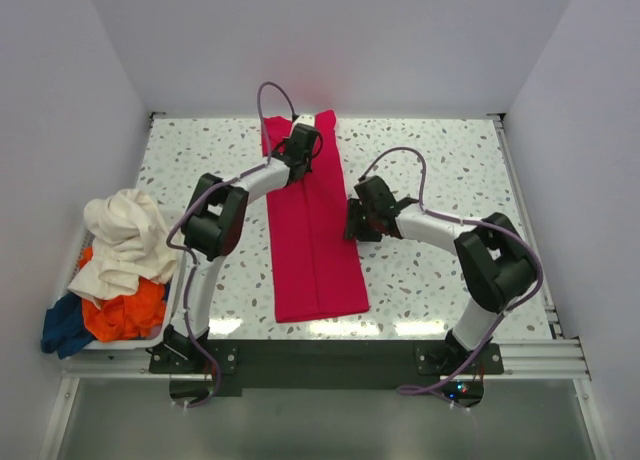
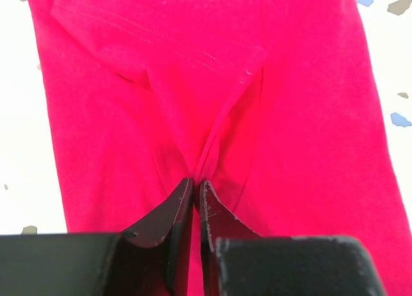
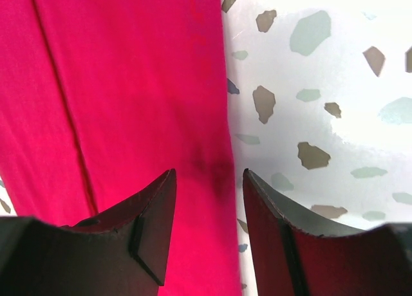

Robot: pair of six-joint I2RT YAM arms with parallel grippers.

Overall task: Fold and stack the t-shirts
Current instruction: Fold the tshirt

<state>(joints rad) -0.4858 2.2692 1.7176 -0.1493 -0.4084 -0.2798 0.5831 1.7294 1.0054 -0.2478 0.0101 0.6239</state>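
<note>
The crimson red t-shirt lies folded into a long strip down the middle of the table. My left gripper is at its far end, shut on a pinched ridge of the red cloth. My right gripper is open, low over the strip's right edge, one finger above the cloth and one above the bare table. The cream white t-shirt, the orange t-shirt and the dark blue t-shirt lie heaped at the left.
The heap sits in a white basket at the table's left edge. The speckled tabletop is bounded by white walls at the back and both sides. The arms' base rail runs along the near edge.
</note>
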